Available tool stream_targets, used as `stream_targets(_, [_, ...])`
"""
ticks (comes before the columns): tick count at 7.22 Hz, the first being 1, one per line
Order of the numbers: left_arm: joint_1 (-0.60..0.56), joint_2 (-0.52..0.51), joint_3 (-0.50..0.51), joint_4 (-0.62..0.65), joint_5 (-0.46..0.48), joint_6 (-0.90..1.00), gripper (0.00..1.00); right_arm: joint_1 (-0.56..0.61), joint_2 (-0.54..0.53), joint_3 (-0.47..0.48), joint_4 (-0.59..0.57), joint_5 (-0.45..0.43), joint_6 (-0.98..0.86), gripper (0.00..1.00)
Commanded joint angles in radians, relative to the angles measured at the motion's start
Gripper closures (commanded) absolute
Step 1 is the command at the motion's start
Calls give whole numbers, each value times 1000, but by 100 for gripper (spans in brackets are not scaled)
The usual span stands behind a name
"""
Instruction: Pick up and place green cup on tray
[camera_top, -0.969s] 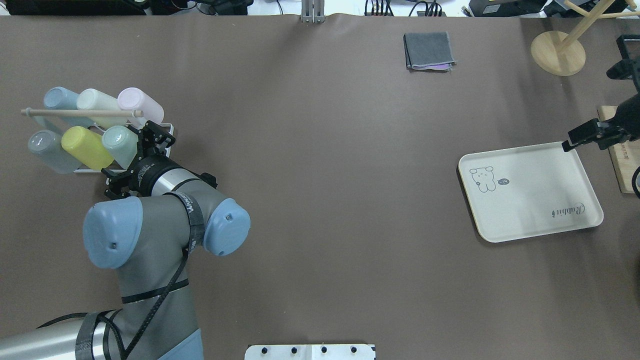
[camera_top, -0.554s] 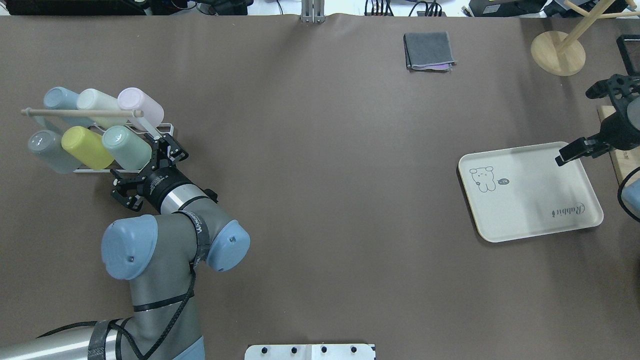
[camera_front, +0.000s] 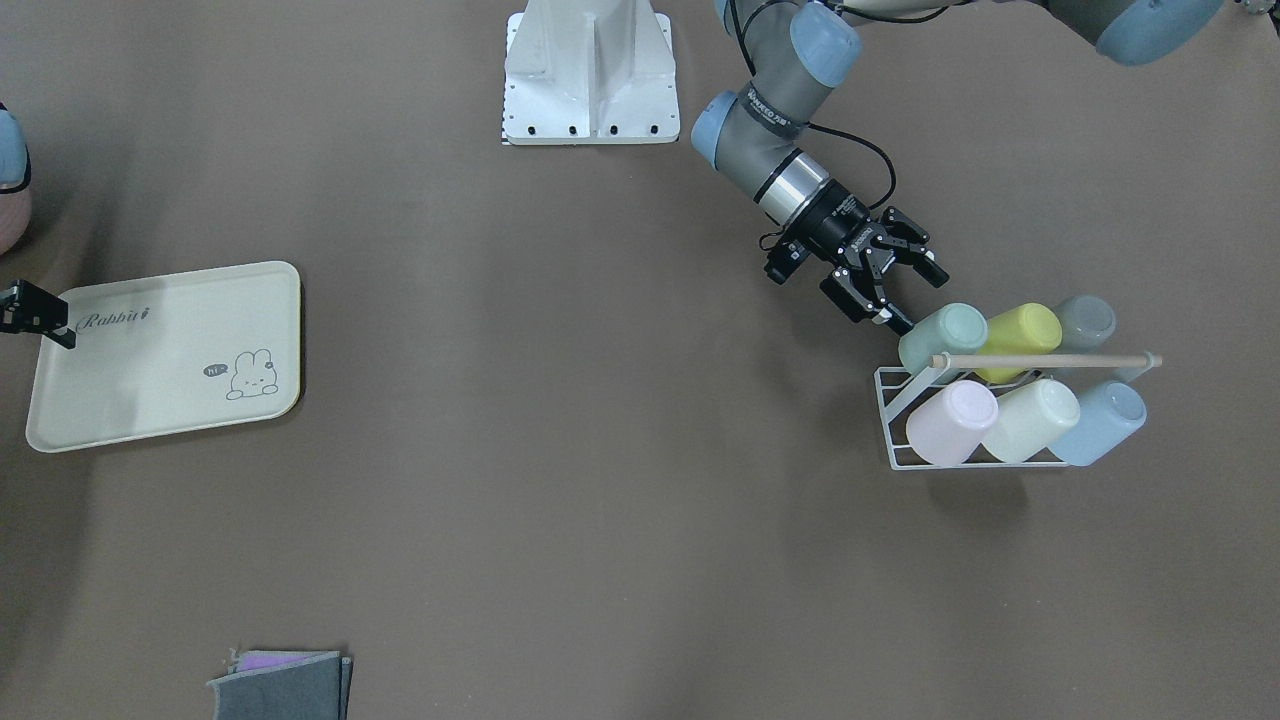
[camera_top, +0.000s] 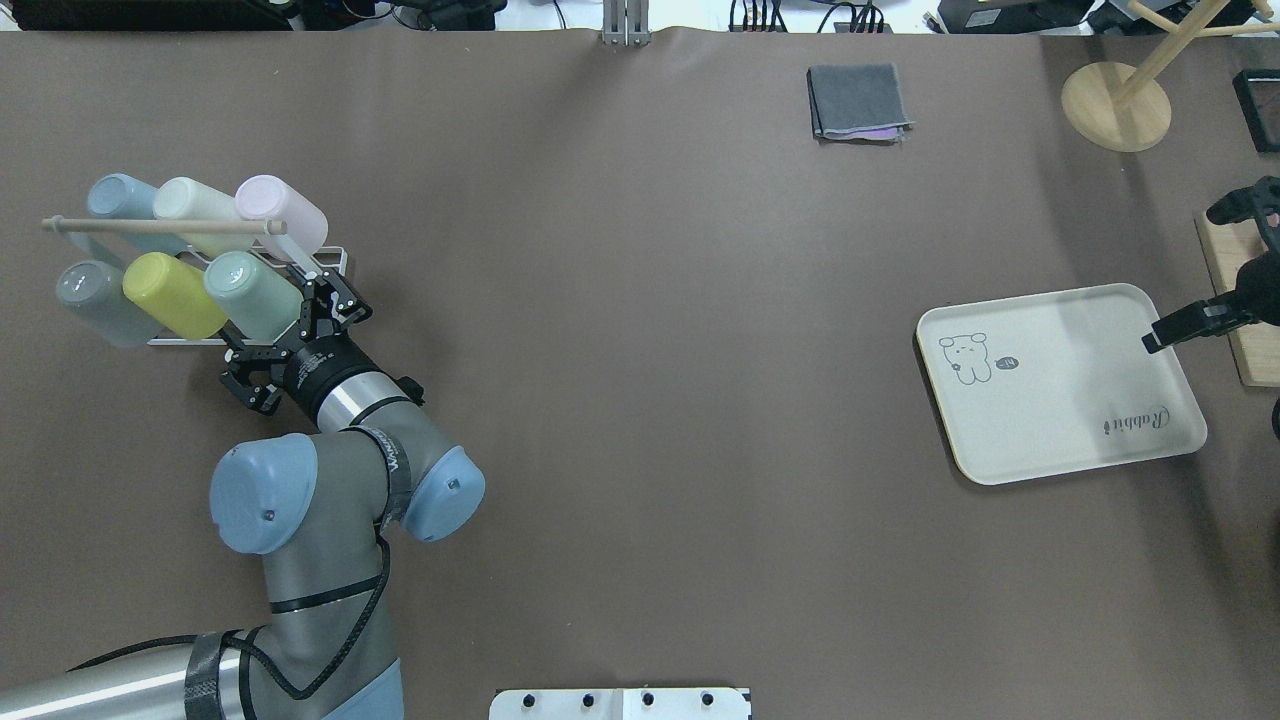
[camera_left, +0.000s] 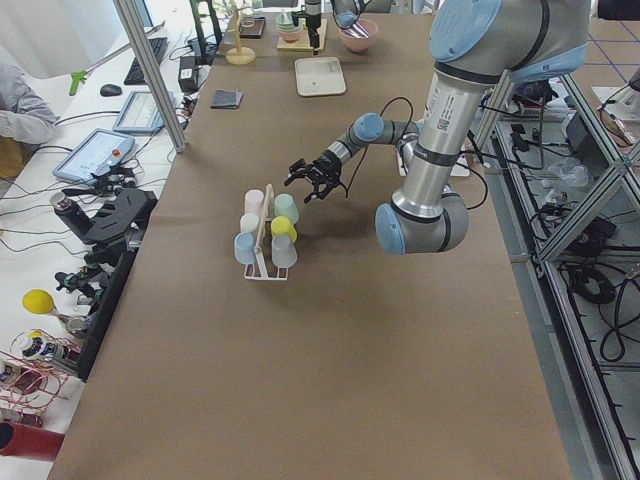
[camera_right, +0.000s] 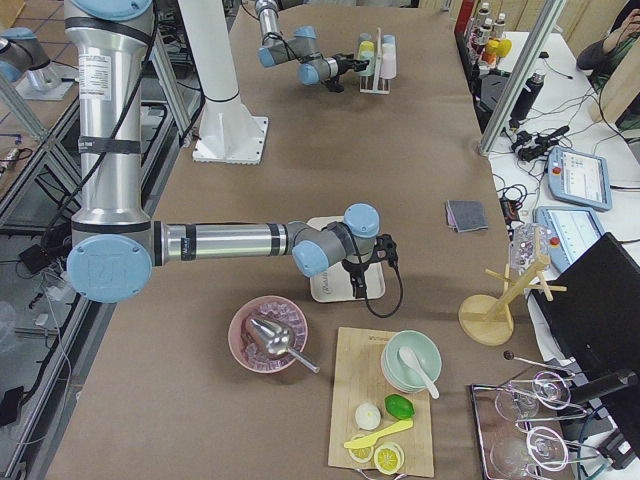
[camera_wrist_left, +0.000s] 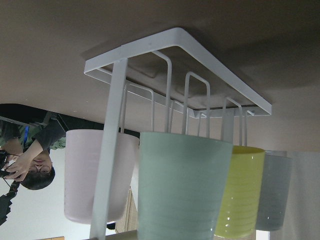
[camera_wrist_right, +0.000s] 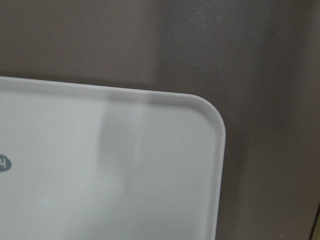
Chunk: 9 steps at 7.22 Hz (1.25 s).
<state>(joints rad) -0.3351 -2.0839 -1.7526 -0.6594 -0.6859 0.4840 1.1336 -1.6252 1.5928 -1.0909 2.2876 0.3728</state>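
The green cup (camera_top: 245, 292) lies tilted in a white wire rack (camera_top: 330, 258) at the table's left. It is the rightmost cup of the near row, and it also shows in the front view (camera_front: 942, 336) and close up in the left wrist view (camera_wrist_left: 182, 190). My left gripper (camera_top: 278, 338) is open just short of the cup's mouth end, with nothing between its fingers. The cream tray (camera_top: 1060, 400) lies far to the right. My right gripper (camera_top: 1190, 325) hangs over the tray's far right corner, mostly cut off by the view's edge, but it is open.
The rack also holds a yellow-green cup (camera_top: 172, 294), a grey one (camera_top: 92, 300), and pink, cream and blue ones behind, under a wooden rod (camera_top: 160, 227). A folded grey cloth (camera_top: 858, 102), a wooden stand (camera_top: 1116, 105) and a cutting board (camera_top: 1245, 330) sit near the tray.
My left gripper has come down a little beside the green cup. The right arm has shifted toward the robot over the tray's right corner.
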Motion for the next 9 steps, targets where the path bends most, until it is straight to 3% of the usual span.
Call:
stream_targets(1, [1,4,39,-17,42,-2,8,0,-10,-40,38,-4,1,0])
stream_targets(4, [-1,7,74,-46,74,-1,8,-2,5,-48,42,-27,6,2])
stream_targets(6, [-8,1,85,-37,77,1,8,-2,19,-54,98,-100,17,2])
stream_targets(9, [-28,5,125,-43,114,-1,9,0,15,-57,115,-97,57,2])
